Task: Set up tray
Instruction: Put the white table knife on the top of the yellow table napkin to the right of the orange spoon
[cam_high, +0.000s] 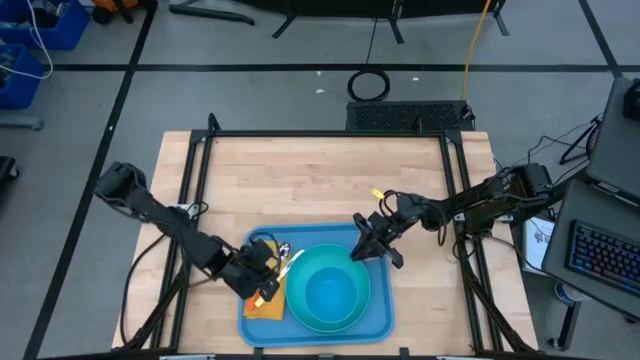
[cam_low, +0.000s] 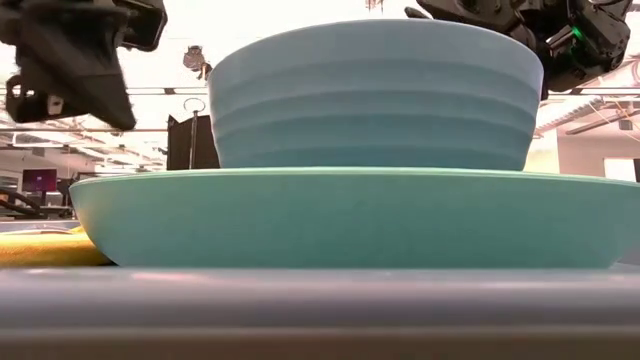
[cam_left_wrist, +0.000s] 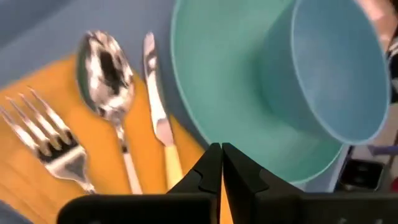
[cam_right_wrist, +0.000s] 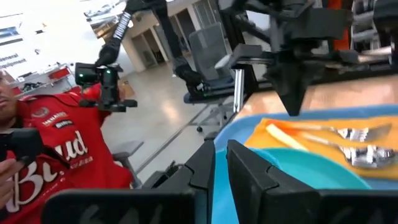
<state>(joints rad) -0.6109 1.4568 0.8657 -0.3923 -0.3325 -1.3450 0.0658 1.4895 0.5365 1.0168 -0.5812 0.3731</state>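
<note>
Tray (cam_high: 380, 322) is sitting at the table's near edge, carrying plate, bowl and cutlery. Left gripper (cam_high: 268, 262) is hovering pressed together over its left side; right gripper (cam_right_wrist: 219, 163), at its far edge, is showing a slim empty gap.

Red shirt (cam_right_wrist: 59, 158) on person: white script "Bud"; rest unreadable.

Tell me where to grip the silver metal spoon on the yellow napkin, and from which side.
Grip the silver metal spoon at its slim handle, from straight above, fingers across it. It lies flat on the yellow napkin, close between fork and knife.
</note>
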